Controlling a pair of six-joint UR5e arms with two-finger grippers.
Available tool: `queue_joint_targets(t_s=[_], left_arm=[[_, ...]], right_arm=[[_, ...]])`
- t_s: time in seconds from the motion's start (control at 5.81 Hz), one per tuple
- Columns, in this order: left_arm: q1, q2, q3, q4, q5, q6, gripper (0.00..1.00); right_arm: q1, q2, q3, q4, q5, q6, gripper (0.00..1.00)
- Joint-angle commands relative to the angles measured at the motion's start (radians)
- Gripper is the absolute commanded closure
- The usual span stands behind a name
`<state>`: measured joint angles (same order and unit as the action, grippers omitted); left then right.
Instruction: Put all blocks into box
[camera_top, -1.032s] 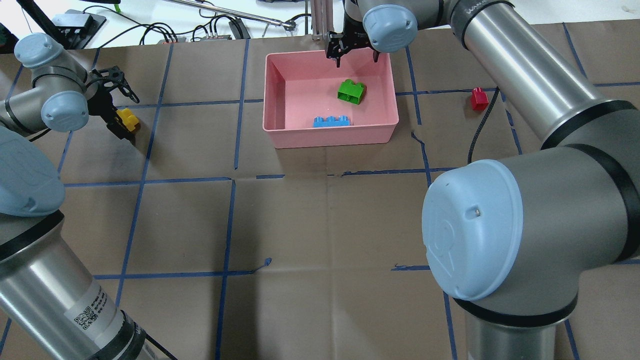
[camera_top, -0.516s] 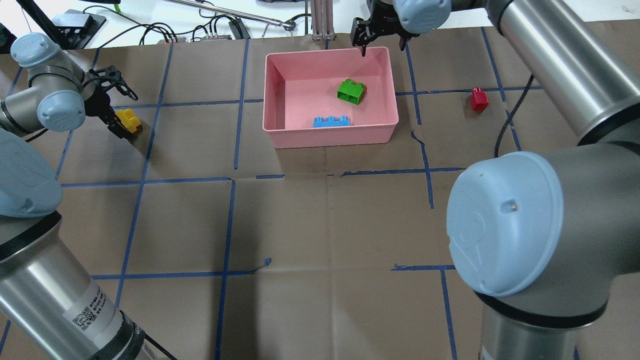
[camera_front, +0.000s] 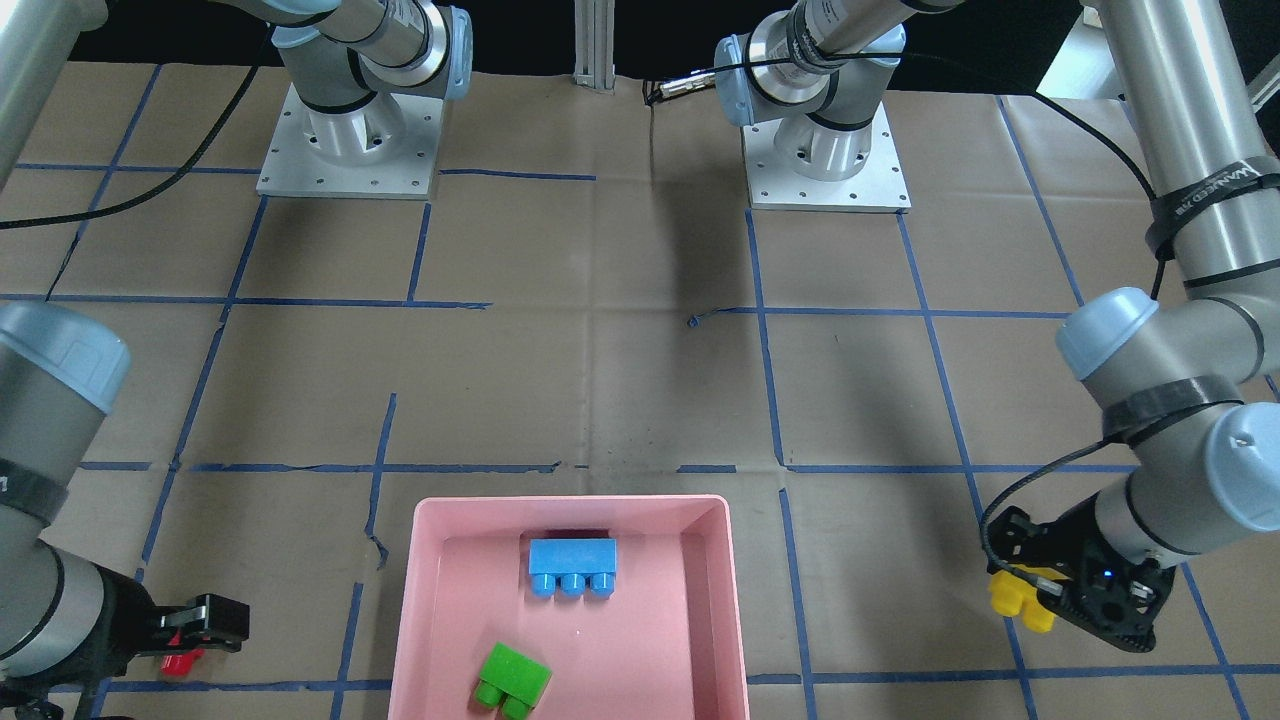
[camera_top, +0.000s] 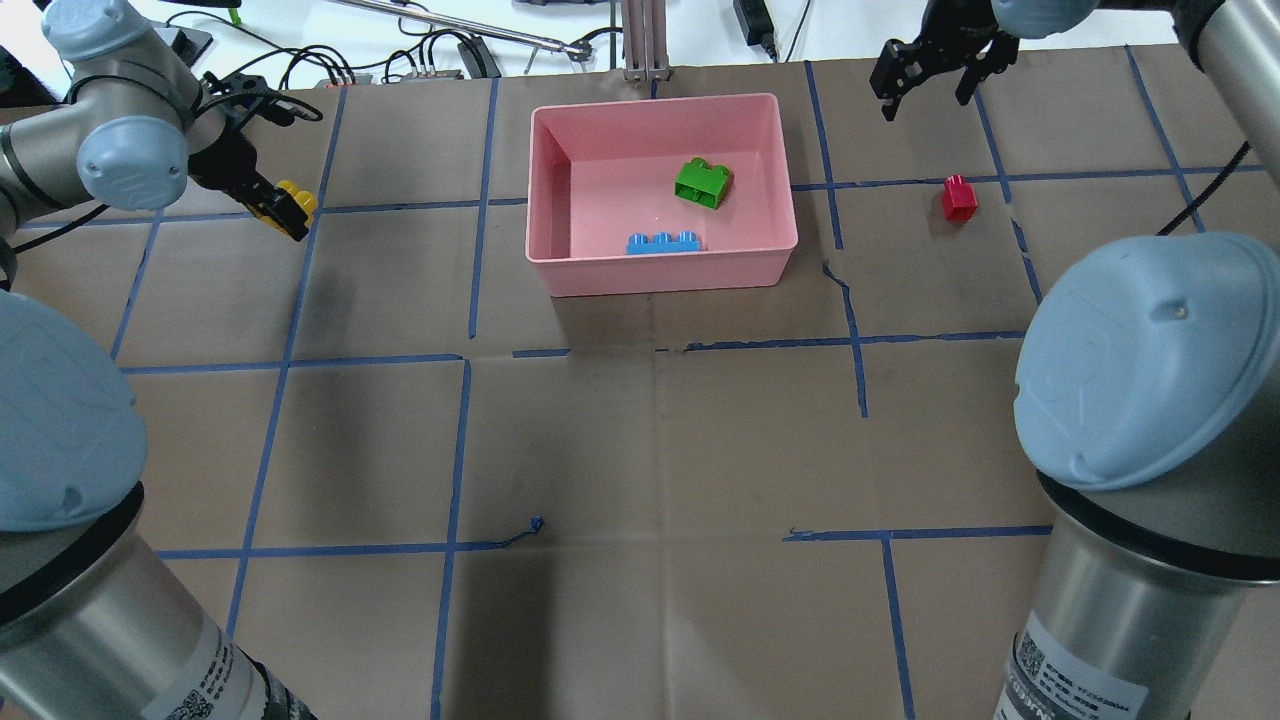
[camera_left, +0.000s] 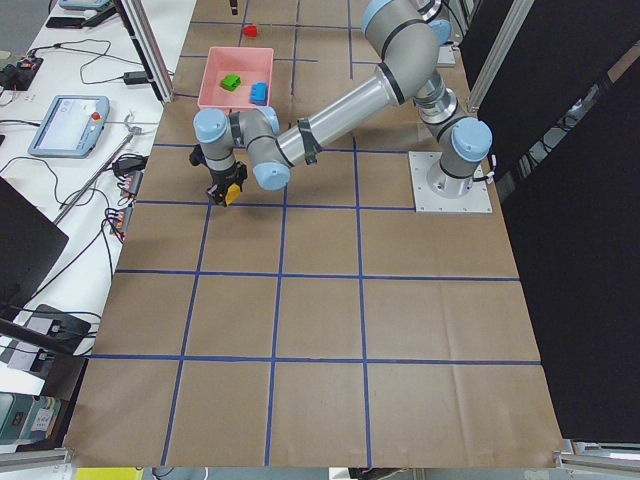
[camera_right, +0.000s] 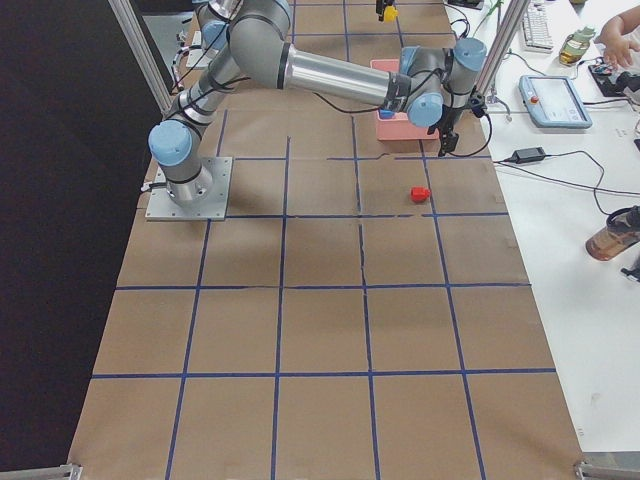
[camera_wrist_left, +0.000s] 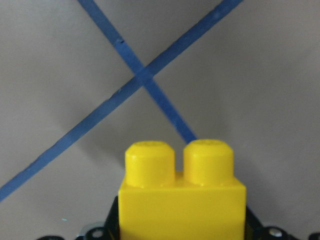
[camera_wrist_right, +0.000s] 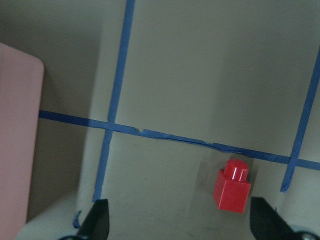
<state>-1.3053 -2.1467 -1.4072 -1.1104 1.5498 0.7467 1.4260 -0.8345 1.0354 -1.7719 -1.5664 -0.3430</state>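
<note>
The pink box (camera_top: 660, 278) stands at the table's far middle. In it lie the green block (camera_top: 702, 183) and the blue block (camera_top: 662, 243); both also show in the front view, green (camera_front: 512, 679) and blue (camera_front: 571, 566). My left gripper (camera_top: 280, 205) is shut on the yellow block (camera_top: 297, 203) and holds it above the table, left of the box; the left wrist view shows the block (camera_wrist_left: 182, 195) between the jaws. The red block (camera_top: 958, 197) sits on the table right of the box. My right gripper (camera_top: 927, 85) is open and empty, above and beyond the red block (camera_wrist_right: 232, 186).
An aluminium post (camera_top: 645, 40) stands just behind the box's far rim. Cables and devices (camera_top: 440, 55) lie past the table's far edge. Both arm bases (camera_front: 825, 165) are bolted at the robot's side. Blue tape lines cross the brown paper.
My left gripper has risen with the yellow block and shifted toward the box. My right gripper has moved right, from over the box's far rim to beyond the red block.
</note>
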Motion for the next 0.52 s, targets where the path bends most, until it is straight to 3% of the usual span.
queue_joint_targets(t_s=[0.0, 0.34], left_arm=[[-0.18, 0.053, 0.034, 0.0, -0.01, -0.509, 1.0], [-0.396, 0.006, 0.089, 0.003, -0.069, -0.812, 1.0]], right_arm=[[-0.038, 0.079, 0.005, -0.076, -0.003, -0.019, 0.0], [-0.059, 0.136, 0.006, -0.083, -0.003, -0.018, 0.0]])
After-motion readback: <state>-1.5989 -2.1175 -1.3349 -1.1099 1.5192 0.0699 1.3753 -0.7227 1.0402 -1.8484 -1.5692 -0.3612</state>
